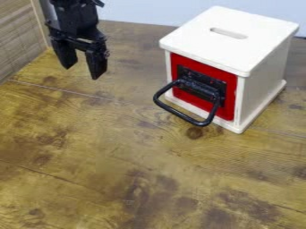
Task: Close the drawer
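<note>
Black plastic or metal, I cannot tell which, makes up the gripper that hangs at the upper left of the camera view, the only one given. Its two fingers point down toward the tabletop, parted from each other with bare wood visible between them, so the pincer is released and grasps nothing. Whether the fingertips touch the wood or hover over it, I cannot tell. Part of the arm above them is cut off by the top edge of the picture. Well apart from the gripper, at the upper right, stands a cream-white box with a dark slot in its flat top. On the side turned toward the camera is the drawer, a red front panel set within the box's pale frame, carrying a black inset plate. A large black loop handle juts out from that plate, reaching forward and to the left over the brown, wood-grained surface. How far the drawer itself stands out from the box is hard to tell from this angle. Behind the table runs a pale wall, and a light brown slatted panel stands at the left edge, beside the arm.
</note>
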Robot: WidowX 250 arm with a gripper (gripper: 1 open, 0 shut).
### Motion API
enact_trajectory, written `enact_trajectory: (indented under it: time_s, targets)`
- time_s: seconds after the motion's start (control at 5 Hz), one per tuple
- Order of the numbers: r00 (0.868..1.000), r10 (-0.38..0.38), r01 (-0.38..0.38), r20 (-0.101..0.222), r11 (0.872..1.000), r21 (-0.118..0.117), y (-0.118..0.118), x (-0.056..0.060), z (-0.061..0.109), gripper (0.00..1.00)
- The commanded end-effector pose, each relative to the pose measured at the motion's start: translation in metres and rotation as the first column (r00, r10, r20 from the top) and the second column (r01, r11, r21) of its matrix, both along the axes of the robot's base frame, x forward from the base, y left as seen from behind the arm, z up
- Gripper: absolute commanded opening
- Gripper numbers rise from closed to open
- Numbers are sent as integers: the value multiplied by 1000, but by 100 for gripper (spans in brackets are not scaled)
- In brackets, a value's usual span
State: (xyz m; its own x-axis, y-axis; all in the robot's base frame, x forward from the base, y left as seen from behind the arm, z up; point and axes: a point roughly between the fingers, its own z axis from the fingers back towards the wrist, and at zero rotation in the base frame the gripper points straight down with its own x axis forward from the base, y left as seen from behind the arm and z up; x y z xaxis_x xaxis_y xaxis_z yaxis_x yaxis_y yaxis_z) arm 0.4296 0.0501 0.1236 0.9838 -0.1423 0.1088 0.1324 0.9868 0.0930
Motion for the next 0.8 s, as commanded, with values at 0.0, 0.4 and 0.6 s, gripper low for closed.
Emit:
enact_trajectory:
  time_s: [0.0, 0.4, 0.6]
  targets:
    - [989, -103, 101, 110, 995, 23, 15, 7, 42, 100]
    - [920, -370, 366, 125, 929, 57, 24, 21, 43, 100]
    - [894, -429, 423, 132, 903, 69, 12, 18, 42, 100]
